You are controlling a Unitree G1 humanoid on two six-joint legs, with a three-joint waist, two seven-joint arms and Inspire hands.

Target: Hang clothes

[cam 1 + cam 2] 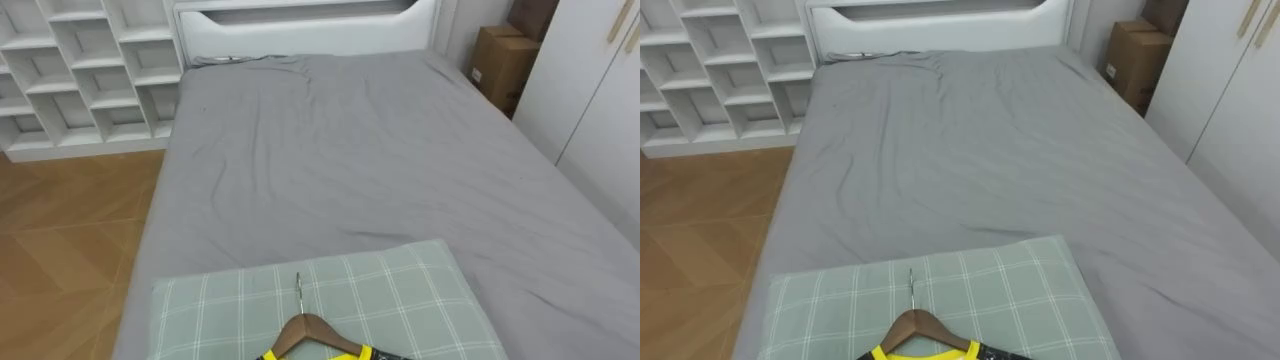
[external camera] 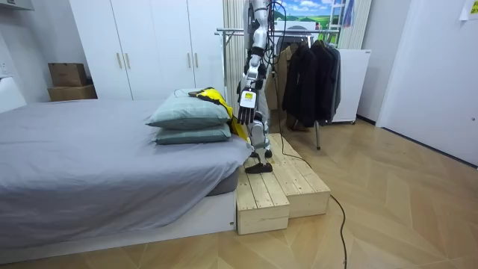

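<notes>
A yellow garment (image 1: pixel 322 354) on a wooden hanger (image 1: pixel 312 330) lies on a green checked pillow (image 1: pixel 400 290) at the near end of the grey bed (image 1: pixel 350 160). The hanger's metal hook (image 1: pixel 298 290) points up the bed. In the room view the yellow garment (image 2: pixel 213 96) rests on top of two stacked pillows (image 2: pixel 190 113). I stand on a wooden platform (image 2: pixel 276 187) right beside them, facing the bed. My left hand (image 2: pixel 247 102) hangs at my side near the garment. Behind me a clothes rack (image 2: pixel 246 31) carries dark clothes (image 2: pixel 308 71).
White cube shelves (image 1: pixel 70 70) stand left of the bed on wooden floor. A cardboard box (image 1: pixel 500 62) and white wardrobe doors (image 1: pixel 600 100) are on the right. A white headboard (image 1: pixel 300 25) closes the far end. The platform has two sections side by side.
</notes>
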